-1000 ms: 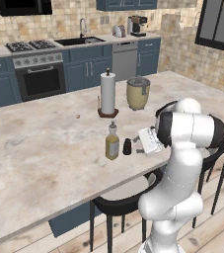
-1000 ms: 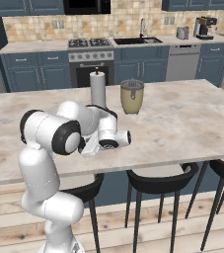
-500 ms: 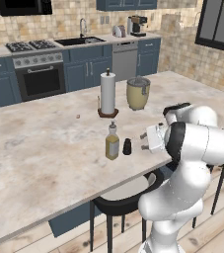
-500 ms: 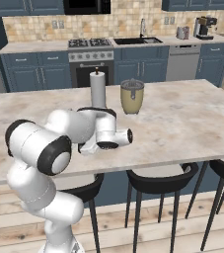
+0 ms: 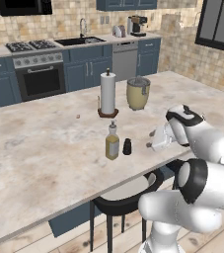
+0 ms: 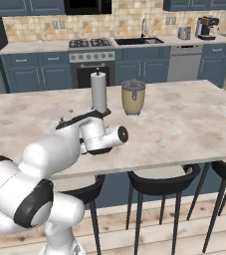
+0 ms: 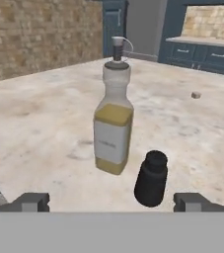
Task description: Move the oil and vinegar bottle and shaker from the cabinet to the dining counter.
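The oil and vinegar bottle (image 5: 112, 144) stands upright on the dining counter (image 5: 39, 148), near its front edge. Just to its right is the small dark shaker (image 5: 127, 147). My gripper (image 5: 154, 143) hovers low over the counter to the right of the shaker, a short gap away, and points at it. In the hand view the bottle (image 7: 113, 129) is straight ahead and the shaker (image 7: 152, 179) is nearer, slightly right. The fingertips (image 7: 32, 201) stand wide apart around my open gripper (image 7: 113, 203), with nothing between them. Blue cabinets are in view at the back.
A white paper towel roll (image 5: 107, 93) and a beige lidded pot (image 5: 138, 93) stand farther back on the counter. Dark stools (image 6: 159, 180) line its front edge below my arm. The stove, sink and blue cupboards run along the back wall.
My arm has folded lower and swung toward the counter's front edge, and the hand has drawn slightly back from the shaker. Bottle and shaker have not moved. The jaws stay open.
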